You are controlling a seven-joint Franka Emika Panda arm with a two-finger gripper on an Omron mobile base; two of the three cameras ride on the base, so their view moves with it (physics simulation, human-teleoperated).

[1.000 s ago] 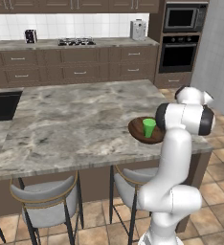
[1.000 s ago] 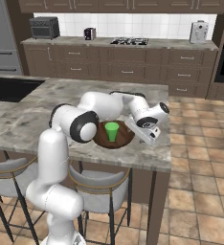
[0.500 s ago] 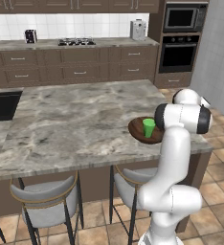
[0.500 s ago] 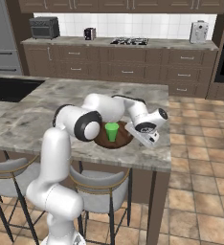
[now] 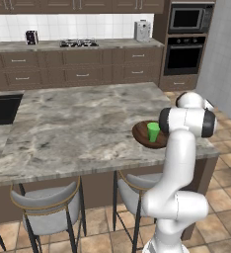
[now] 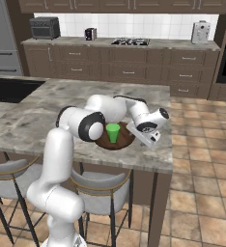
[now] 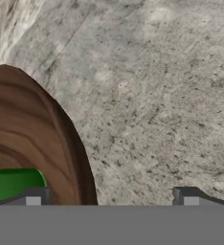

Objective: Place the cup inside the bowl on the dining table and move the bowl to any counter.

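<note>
1. There is one cup [image 6: 113, 132], small and bright green. It stands upright inside the bowl.
2. There is one bowl [image 6: 126, 140], wide, shallow and of dark brown wood. It rests on the dining table [image 5: 83, 123], near the table's right end and close to the front edge as the left base view shows it.
3. There is one pincer [image 6: 146, 141]. It hangs just beside the bowl, on the side away from the arm's base in the right base view. Its two finger tips [image 7: 186, 196] stand wide apart, one over the bowl's rim side and one over bare marble, and nothing is between them.
4. The dining table is a large island with a veined grey-beige marble top and a dark brown base. A dark sink [image 5: 1, 107] is set into its left part.
5. At least three stools [image 5: 51, 210] with grey seats stand under the front edge of the island.
6. Behind the island runs one long counter [image 5: 115, 44] of grey stone over dark brown drawer cabinets [image 5: 78, 74], with white tile on the wall behind it.
7. On this counter I count one black gas hob [image 5: 79, 43], one pale toaster [image 5: 142, 31], and one small dark appliance [image 5: 31, 36]. In the right base view one grey microwave [image 6: 45, 27] also stands at its left end.
8. At the right of the left base view, one tall cabinet holds a built-in microwave [image 5: 187, 17] and an oven [image 5: 184, 54] below it.
9. The floor [image 6: 202, 193] has brown-beige tiles.
</note>
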